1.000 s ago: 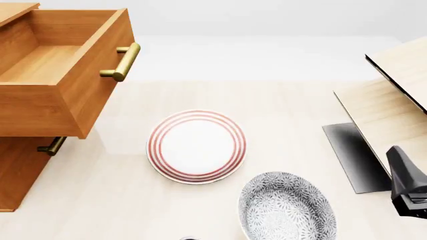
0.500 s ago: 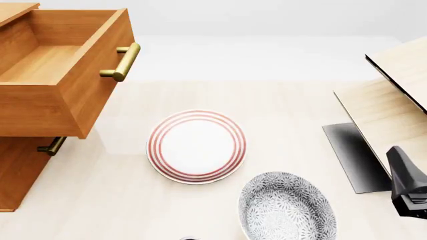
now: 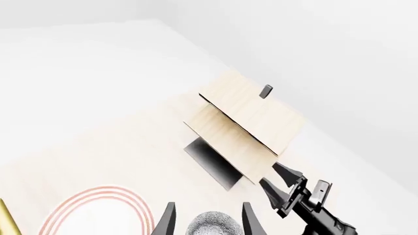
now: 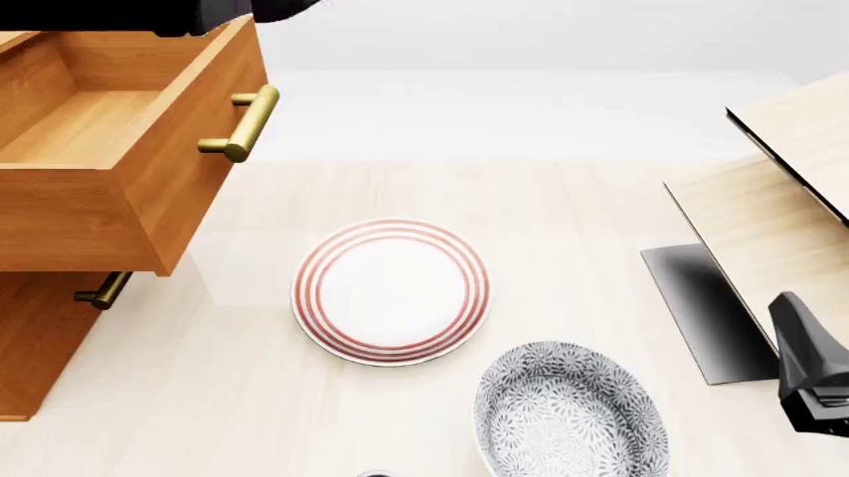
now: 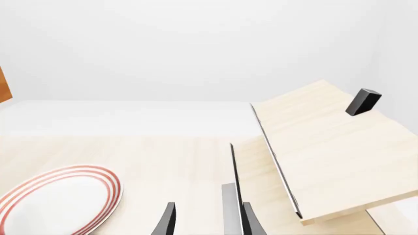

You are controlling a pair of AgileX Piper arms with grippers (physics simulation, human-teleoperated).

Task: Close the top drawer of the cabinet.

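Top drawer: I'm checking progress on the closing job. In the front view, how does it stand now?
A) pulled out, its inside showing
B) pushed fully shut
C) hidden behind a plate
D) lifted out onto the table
A: the top drawer juts out from the cabinet, its bare wooden floor showing.

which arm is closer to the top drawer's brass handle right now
Left. A dark part of the left arm shows at the front view's top edge, just above the top drawer and near its brass handle. The right gripper is far across the table, beside the pale wood unit.
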